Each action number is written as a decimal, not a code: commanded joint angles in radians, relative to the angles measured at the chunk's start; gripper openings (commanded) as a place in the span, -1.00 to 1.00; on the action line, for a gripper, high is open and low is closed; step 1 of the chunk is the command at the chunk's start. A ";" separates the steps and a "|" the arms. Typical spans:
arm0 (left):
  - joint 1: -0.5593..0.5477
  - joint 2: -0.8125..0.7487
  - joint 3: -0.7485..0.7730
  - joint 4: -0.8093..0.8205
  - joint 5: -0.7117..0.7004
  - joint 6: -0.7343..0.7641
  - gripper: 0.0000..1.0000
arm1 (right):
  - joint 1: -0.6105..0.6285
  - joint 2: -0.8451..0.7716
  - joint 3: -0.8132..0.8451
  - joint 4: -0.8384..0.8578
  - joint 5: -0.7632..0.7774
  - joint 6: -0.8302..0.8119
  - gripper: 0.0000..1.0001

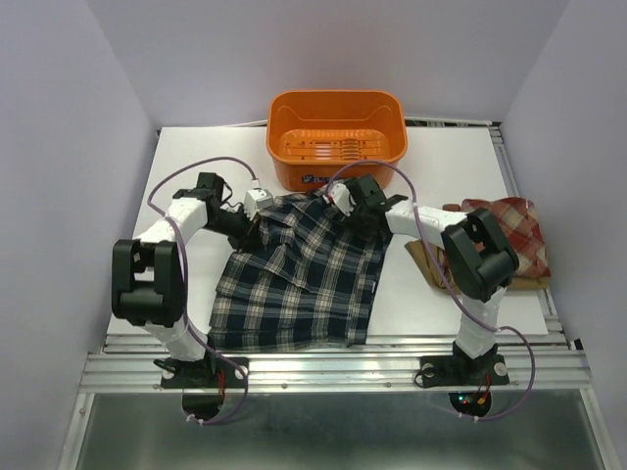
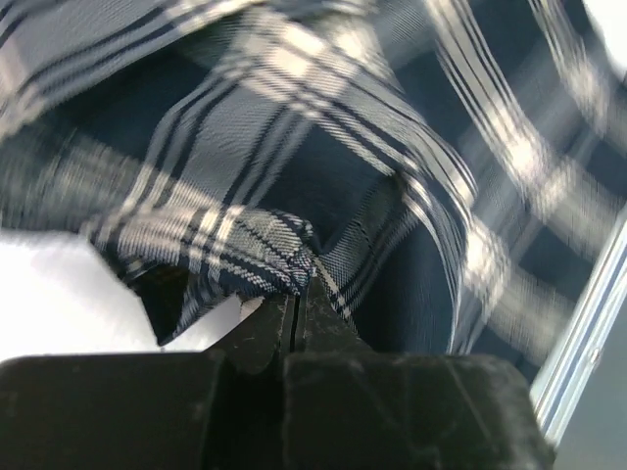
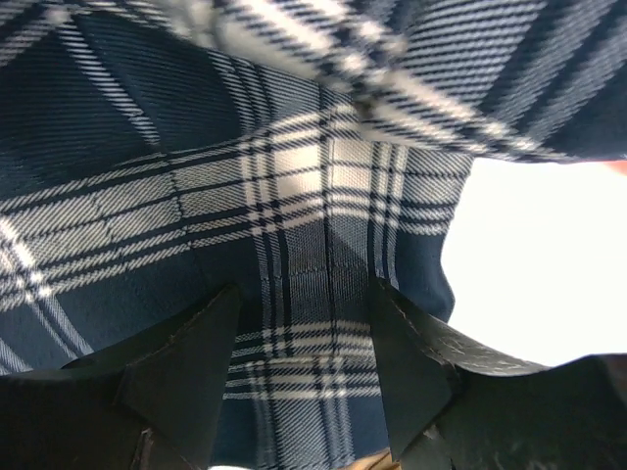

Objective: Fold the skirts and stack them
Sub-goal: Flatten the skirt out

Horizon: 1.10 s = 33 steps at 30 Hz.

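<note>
The navy plaid skirt [image 1: 299, 279] is lying spread on the counter [image 1: 196, 157], its far edge being taken at both corners, likely for folding. One corner is being pinched by the fully shut left jaws; the right jaws are being held apart astride cloth, not yet gripping.

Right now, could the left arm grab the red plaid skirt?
Probably not. The red-and-white plaid skirt lies far to the right, beyond the right arm, and the left end effector is shut on the navy plaid skirt.
</note>
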<state>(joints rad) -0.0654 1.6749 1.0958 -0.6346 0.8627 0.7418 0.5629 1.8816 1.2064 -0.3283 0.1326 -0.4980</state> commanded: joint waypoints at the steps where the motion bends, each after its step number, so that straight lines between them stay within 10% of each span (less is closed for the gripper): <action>1: -0.028 -0.116 -0.059 -0.203 -0.040 0.240 -1.00 | 0.003 0.178 0.027 0.041 0.032 -0.129 0.23; 10: -0.065 -0.210 -0.163 -0.131 -0.146 0.233 -1.00 | 0.043 0.284 0.071 0.135 0.124 -0.367 0.19; 16: -0.126 -0.208 -0.177 -0.085 -0.174 0.200 -1.00 | 0.043 0.085 -0.290 0.232 0.136 -0.433 0.17; 23: -0.174 -0.184 -0.166 0.180 -0.303 -0.051 -0.83 | 0.032 -0.042 -0.349 0.109 0.167 -0.373 0.22; 33: -0.180 -0.297 -0.119 0.207 -0.398 -0.088 0.50 | 0.011 -0.240 -0.127 -0.158 0.075 -0.249 0.57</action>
<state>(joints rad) -0.2409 1.4868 0.9306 -0.4332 0.5133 0.6315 0.5800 1.7477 1.0080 -0.2142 0.3161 -0.8421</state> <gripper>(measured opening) 0.712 0.777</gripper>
